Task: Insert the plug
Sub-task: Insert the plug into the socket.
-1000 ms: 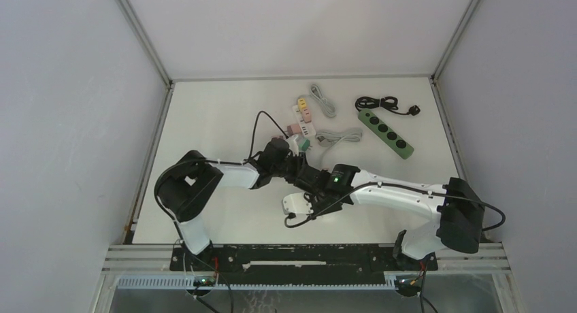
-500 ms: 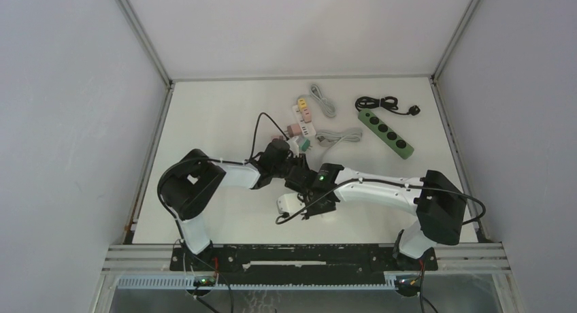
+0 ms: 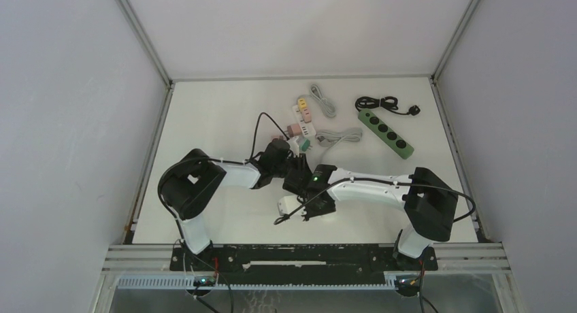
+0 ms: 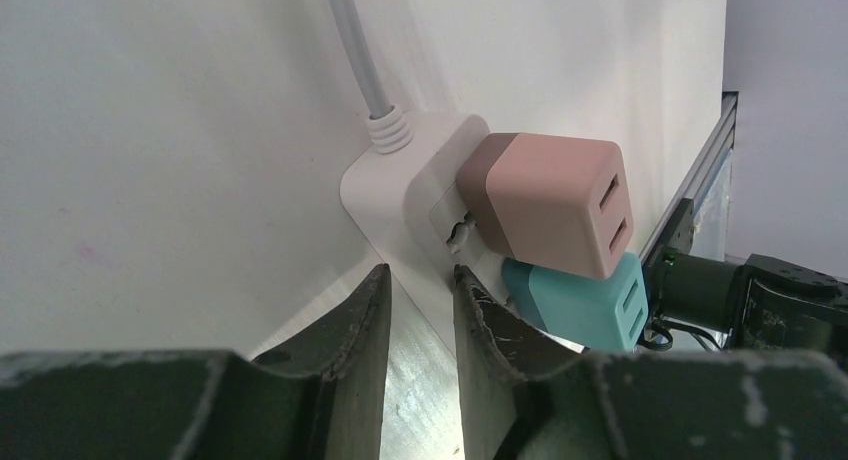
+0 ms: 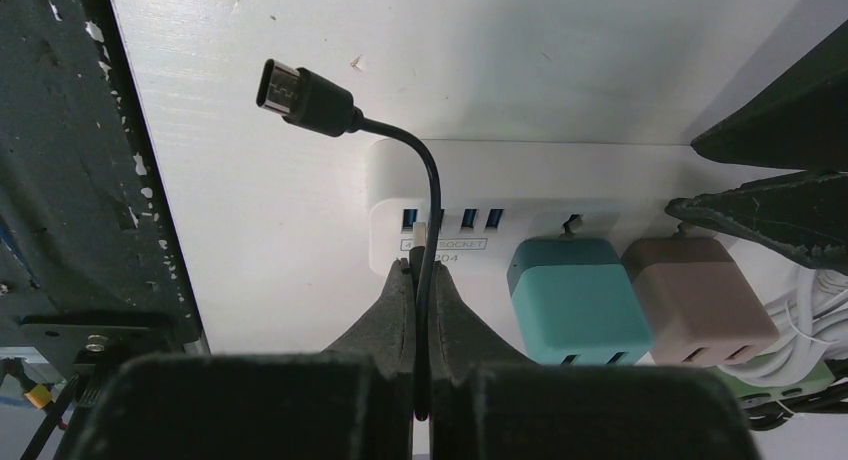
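Observation:
A white power strip lies on the table, its row of blue USB ports facing my right gripper. That gripper is shut on a black cable just behind its plug. The plug sits against the second port from the left, and I cannot tell how deep it is. The cable's other end curls free above. My left gripper is part open around the strip's edge beside a pink adapter and a teal adapter. From above, both grippers meet at the strip.
At the back of the table are a green power strip with a coiled black cord, a pastel strip, a second one and grey cables. A black rail runs left of the right gripper.
My right arm has swung left, its elbow drawing in. The white strip and cable have slid slightly left with it. The left arm has barely moved.

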Controlling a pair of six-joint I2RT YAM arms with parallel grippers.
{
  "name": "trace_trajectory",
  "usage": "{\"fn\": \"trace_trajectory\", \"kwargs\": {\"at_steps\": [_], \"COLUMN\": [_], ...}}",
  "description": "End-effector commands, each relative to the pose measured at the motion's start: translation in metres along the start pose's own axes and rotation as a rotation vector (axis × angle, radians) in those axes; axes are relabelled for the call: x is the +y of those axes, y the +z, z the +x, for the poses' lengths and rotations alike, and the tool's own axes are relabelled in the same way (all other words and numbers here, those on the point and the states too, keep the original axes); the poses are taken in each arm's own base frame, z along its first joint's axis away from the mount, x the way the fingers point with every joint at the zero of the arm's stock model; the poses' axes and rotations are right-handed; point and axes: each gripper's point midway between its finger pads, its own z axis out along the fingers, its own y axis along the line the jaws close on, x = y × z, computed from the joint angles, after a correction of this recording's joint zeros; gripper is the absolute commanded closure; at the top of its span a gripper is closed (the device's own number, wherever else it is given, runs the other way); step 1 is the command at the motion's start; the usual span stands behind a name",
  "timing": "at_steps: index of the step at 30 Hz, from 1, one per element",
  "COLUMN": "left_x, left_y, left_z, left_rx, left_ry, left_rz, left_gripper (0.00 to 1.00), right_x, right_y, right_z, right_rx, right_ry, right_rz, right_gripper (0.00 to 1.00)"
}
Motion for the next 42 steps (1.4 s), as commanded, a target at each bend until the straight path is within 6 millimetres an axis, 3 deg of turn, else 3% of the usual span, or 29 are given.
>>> {"fn": "trace_trajectory", "kwargs": {"at_steps": [1,42], "left_x": [-0.021,-0.023], "left_y": [0.004,0.003], "left_z": [-0.019,-0.019], "left_rx": [-0.033,-0.032], "left_ry": [0.023,0.021], "left_rz": [0.059,0.06], "left_gripper": [0.67,0.68], "right_x": [-0.01,-0.002], "right_y": [-0.006,0.016], "right_z": [-0.007,0.003], "right_rx": [-0.012,-0.015], "right_ry": [0.02,0.099], "right_rz": [0.037,0.007], "right_gripper": [1.0,1.0]}}
